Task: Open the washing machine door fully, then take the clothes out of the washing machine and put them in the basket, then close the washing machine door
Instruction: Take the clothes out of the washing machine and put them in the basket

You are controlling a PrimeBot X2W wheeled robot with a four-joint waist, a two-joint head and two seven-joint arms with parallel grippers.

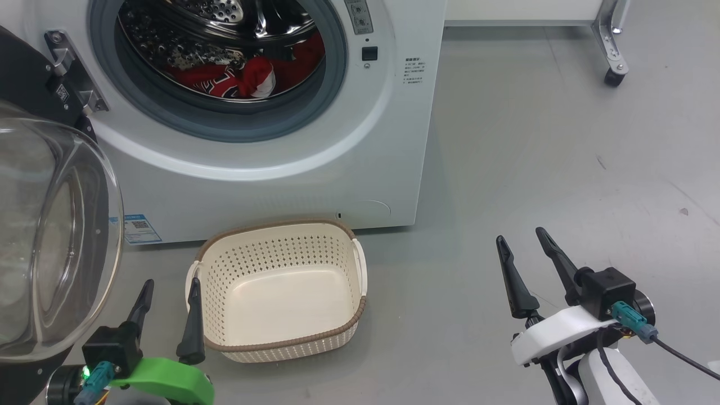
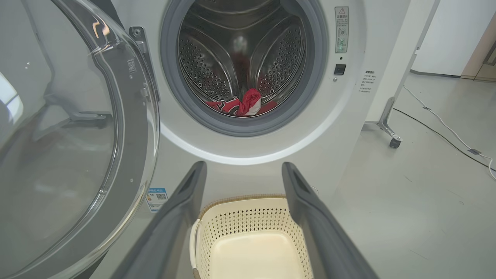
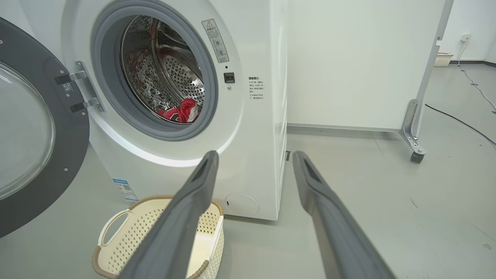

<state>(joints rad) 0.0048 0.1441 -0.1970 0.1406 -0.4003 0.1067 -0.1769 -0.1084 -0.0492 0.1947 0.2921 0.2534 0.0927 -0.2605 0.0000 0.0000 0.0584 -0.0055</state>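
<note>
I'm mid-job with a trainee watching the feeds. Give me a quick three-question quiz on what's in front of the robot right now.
1. True or false: the basket is empty.
2. Where do the clothes lie? A) on the floor B) in the drum C) in the basket
3. Fill in: the left gripper and right gripper both stand ____.
Key: 1 true; 2 B; 3 open.
</note>
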